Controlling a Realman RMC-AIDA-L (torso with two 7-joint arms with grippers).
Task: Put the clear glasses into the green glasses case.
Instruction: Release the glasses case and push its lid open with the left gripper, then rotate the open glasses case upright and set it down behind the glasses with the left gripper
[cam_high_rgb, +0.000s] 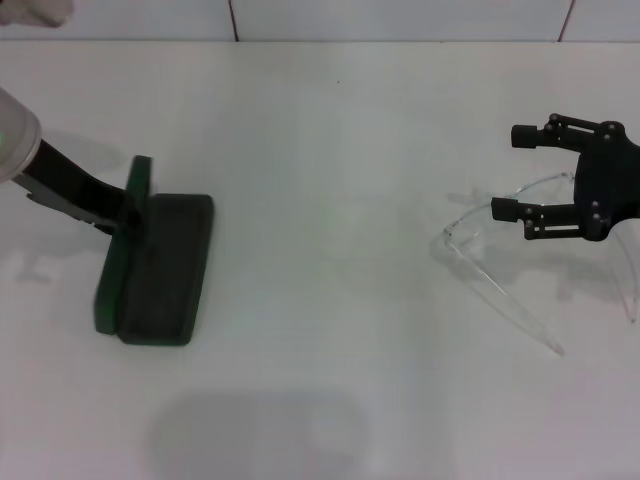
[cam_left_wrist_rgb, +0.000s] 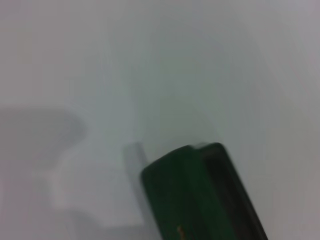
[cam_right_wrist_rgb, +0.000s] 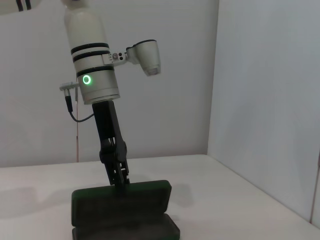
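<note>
The clear plastic wraparound glasses (cam_high_rgb: 500, 262) lie open on the white table (cam_high_rgb: 330, 200), well apart from the dark green hinged glasses case (cam_high_rgb: 160, 265), out on my right-hand side. Their long thin arms trail toward me, the lens bar running across. My right gripper (cam_high_rgb: 515, 172) hangs just over the lens, fingers spread wide, so it is by far the nearer. My left gripper (cam_right_wrist_rgb: 120, 182) pinches the raised lid of the case, holding it open.

The left arm (cam_right_wrist_rgb: 92, 65) is a white cylinder with black bands, a glowing green ring and a thin cable. Both grippers are black; the right gripper (cam_high_rgb: 520, 172) shows small screws.
</note>
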